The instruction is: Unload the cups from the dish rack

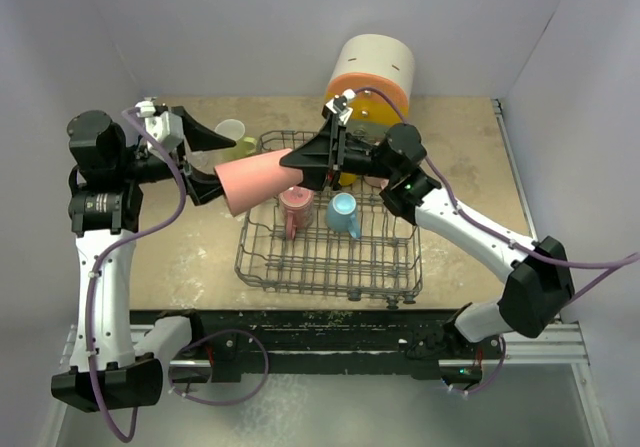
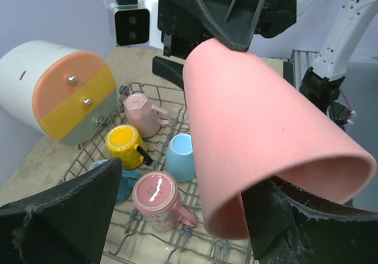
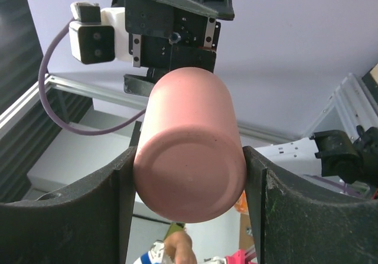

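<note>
My right gripper (image 1: 303, 161) is shut on the closed base end of a tall pink cup (image 1: 258, 179) and holds it level above the left end of the grey wire dish rack (image 1: 330, 267). In the right wrist view the cup's base (image 3: 188, 172) sits tight between both fingers. My left gripper (image 1: 207, 162) is open at the cup's open mouth, and its lower finger (image 2: 307, 225) sits at the rim (image 2: 260, 134). In the rack lie a pink mug (image 2: 156, 198), a light blue cup (image 2: 180, 157), a yellow mug (image 2: 124, 143), another pink mug (image 2: 140, 113) and a blue mug (image 2: 127, 186).
The big cream-orange-green cylinder (image 1: 370, 72) lies behind the rack. A lime cup (image 1: 243, 148) and a clear glass (image 1: 229, 131) stand on the table left of the rack, under my left gripper. Walls close in the table at the back and on both sides.
</note>
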You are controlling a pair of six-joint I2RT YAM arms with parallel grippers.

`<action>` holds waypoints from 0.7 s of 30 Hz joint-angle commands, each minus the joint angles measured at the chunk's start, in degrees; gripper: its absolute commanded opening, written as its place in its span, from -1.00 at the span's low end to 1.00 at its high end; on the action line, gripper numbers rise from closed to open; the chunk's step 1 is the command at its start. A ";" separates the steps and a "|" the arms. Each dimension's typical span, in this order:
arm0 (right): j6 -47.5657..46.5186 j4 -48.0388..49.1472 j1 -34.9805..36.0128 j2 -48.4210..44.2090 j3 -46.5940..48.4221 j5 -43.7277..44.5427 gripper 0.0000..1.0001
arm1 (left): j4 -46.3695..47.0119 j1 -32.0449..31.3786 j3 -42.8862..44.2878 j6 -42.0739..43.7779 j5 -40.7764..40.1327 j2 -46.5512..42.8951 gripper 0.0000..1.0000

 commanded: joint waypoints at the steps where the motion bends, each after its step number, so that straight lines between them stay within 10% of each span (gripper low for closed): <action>1: 2.84 6.98 1.15 -0.16 1.74 0.36 -0.57 | 3.83 -0.66 -0.60 -4.80 3.13 -0.44 0.59; 6: 3.86 8.87 1.88 -0.58 1.08 1.23 -0.49 | 0.63 -0.66 -0.89 -1.17 2.05 -0.58 0.04; 11: 2.55 4.00 2.04 -1.43 0.47 0.76 0.29 | 0.24 -0.66 -0.99 -1.02 0.07 -0.18 -0.96; 16: -17.39 -27.95 -1.40 -4.39 5.80 3.40 0.92 | -7.47 -0.61 0.72 7.63 -9.38 1.08 -1.00; 21: -37.04 -56.64 -7.97 -5.94 11.93 14.69 1.00 | -22.03 -0.66 4.98 22.30 -28.68 7.48 -1.00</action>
